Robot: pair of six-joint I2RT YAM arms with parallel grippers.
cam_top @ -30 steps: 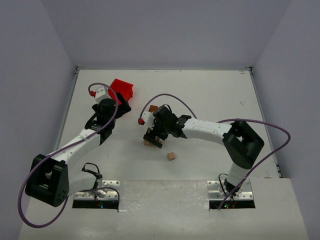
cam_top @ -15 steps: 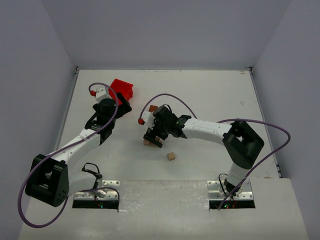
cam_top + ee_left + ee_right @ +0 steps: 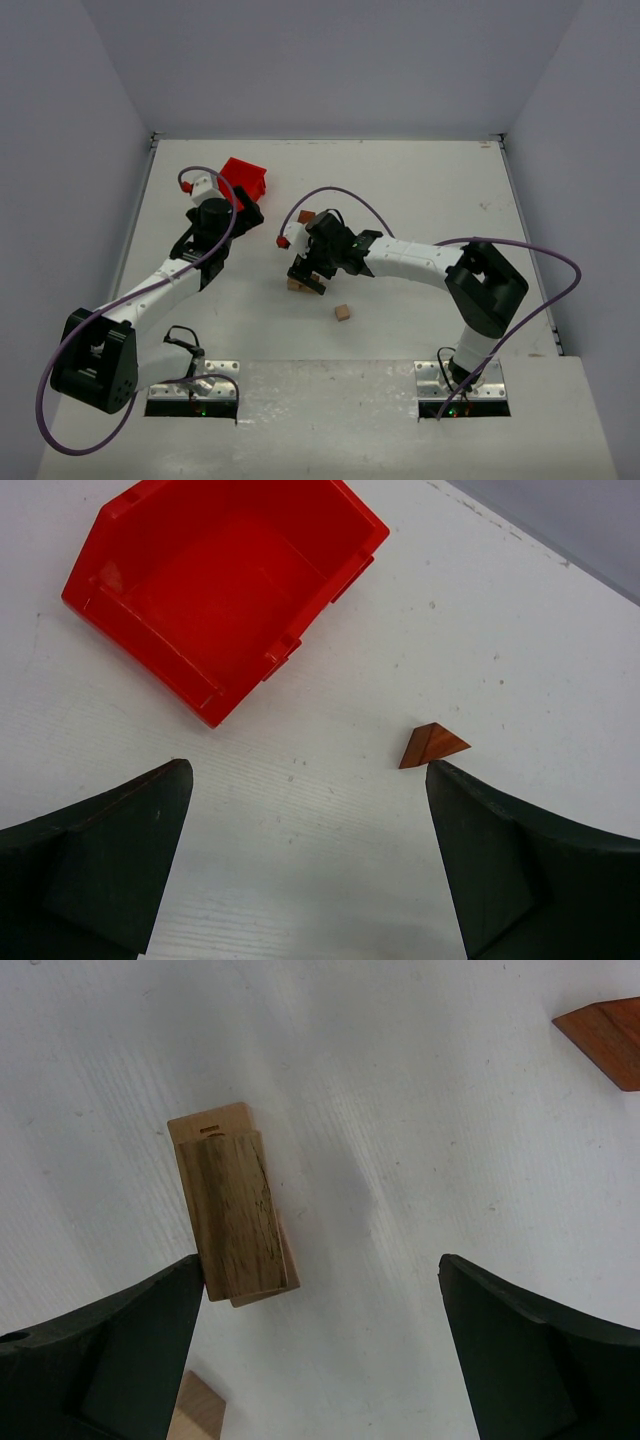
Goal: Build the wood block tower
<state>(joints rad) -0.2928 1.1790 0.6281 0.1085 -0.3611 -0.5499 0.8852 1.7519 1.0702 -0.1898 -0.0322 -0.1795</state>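
A darker grained wood slab (image 3: 232,1210) lies on a pale slab (image 3: 210,1122), making a low two-piece stack (image 3: 294,285) on the white table. My right gripper (image 3: 320,1262) hangs open over the table just beside it, the left finger (image 3: 130,1350) close to the stack's end, nothing between the jaws. A reddish-brown wedge (image 3: 610,1040) lies apart; the left wrist view shows this wedge (image 3: 432,745) just past my open, empty left gripper (image 3: 308,772). A pale cube (image 3: 343,312) sits alone nearer the bases. The same cube (image 3: 195,1410) shows by the right gripper's left finger.
A red plastic bin (image 3: 220,580) stands empty ahead of the left gripper, at the table's back left (image 3: 243,178). Grey walls close the table on three sides. Purple cables loop off both arms.
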